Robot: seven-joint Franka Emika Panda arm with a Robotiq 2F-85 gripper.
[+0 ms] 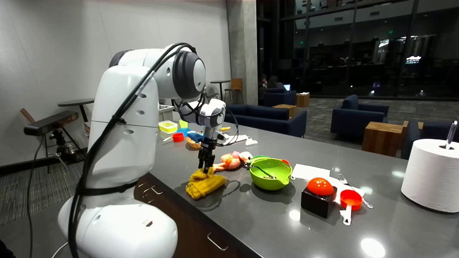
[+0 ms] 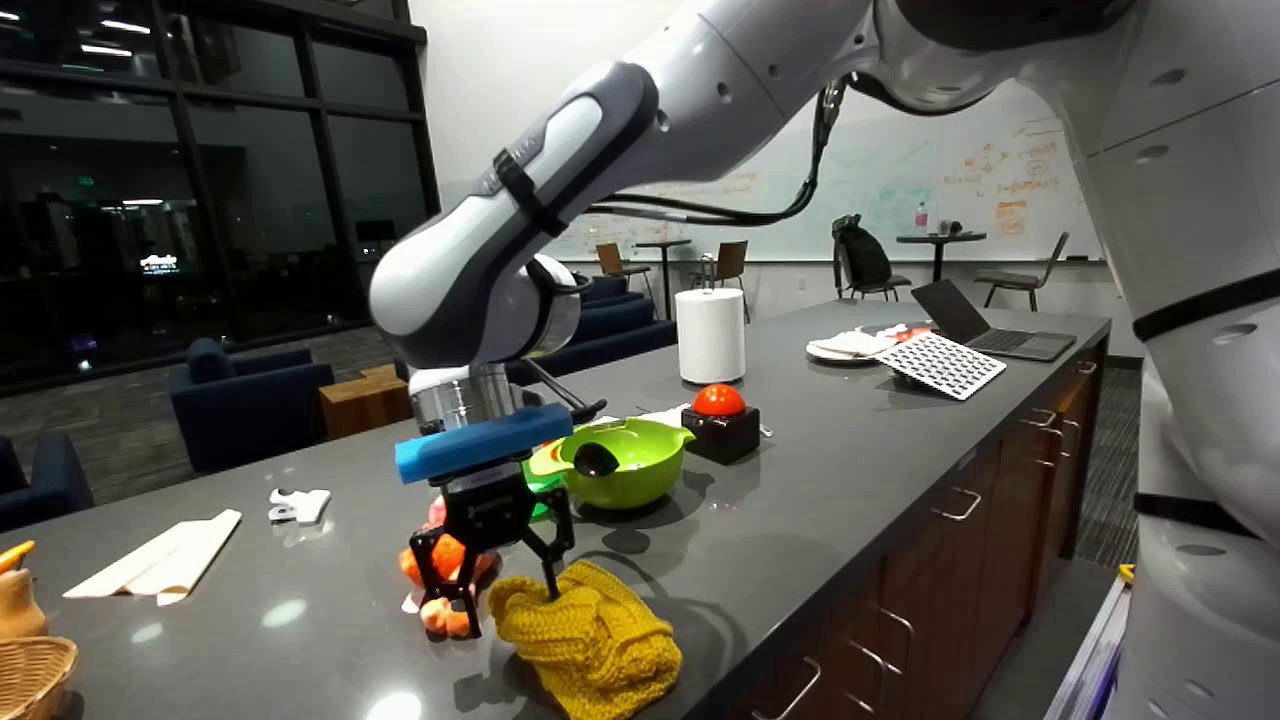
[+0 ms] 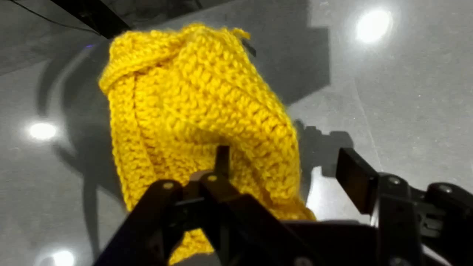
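My long, glossy, dark grey counter (image 2: pixel 830 470) is carrying a round, lime-green, spouted bowl (image 1: pixel 271 182), and just beside the bowl I've got a pink-and-orange, soft-looking toy (image 1: pixel 230 161)! Near the bowl, here's a rumpled mustard-yellow knitted piece (image 1: pixel 204 185); across the bowl from that, a squarish black box (image 1: pixel 315 203) topped by a red dome (image 1: pixel 320 186)! Farther from the bowl stands a white cylindrical paper roll (image 1: pixel 432 175), and well apart from the bowl, a light-brown wicker basket (image 2: pixel 36 688).

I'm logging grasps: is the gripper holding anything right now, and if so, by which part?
Nothing is held: the gripper stands open, one finger at the yellow knitted piece, the other finger clear beside it.
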